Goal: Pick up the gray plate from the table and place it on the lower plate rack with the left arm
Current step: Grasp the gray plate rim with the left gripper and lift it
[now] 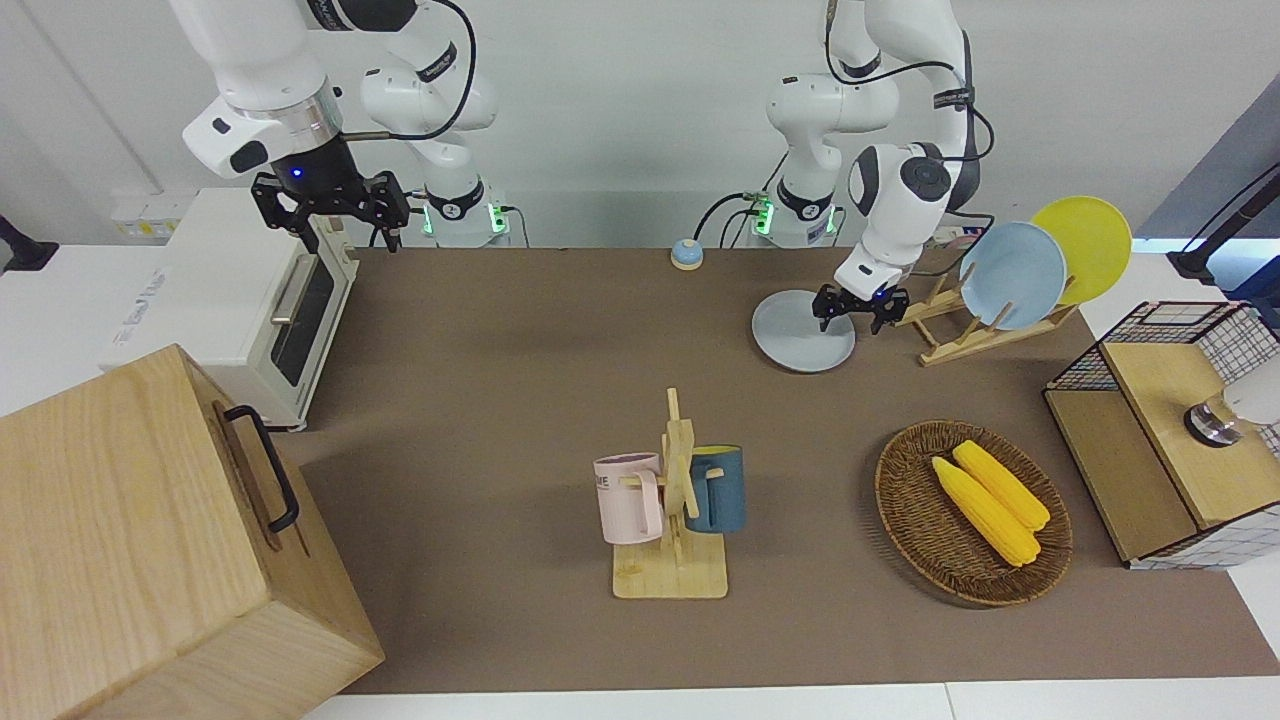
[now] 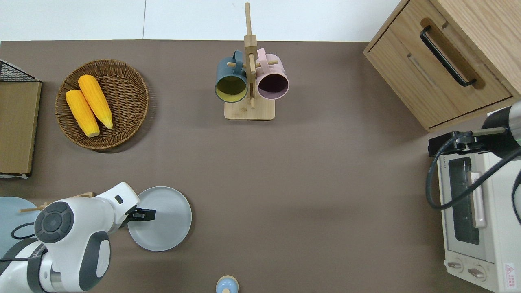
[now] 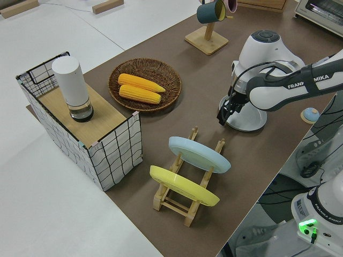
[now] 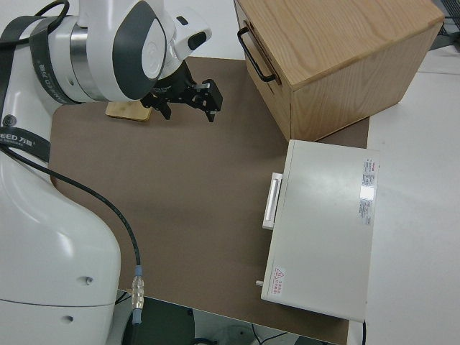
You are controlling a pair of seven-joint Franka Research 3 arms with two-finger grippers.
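Since the gray plate (image 2: pixel 163 218) lies flat right under the left gripper (image 2: pixel 143 214), at its rack-side rim, fingers apart, the grab looks basically lined up.

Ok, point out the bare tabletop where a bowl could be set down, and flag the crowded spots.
The widest bare patch lies between the gray plate, the mug stand and the toaster oven. A smaller one separates the corn basket from the mug stand. It is crowded toward the left arm's end: plate rack, gray plate and left gripper sit close together.
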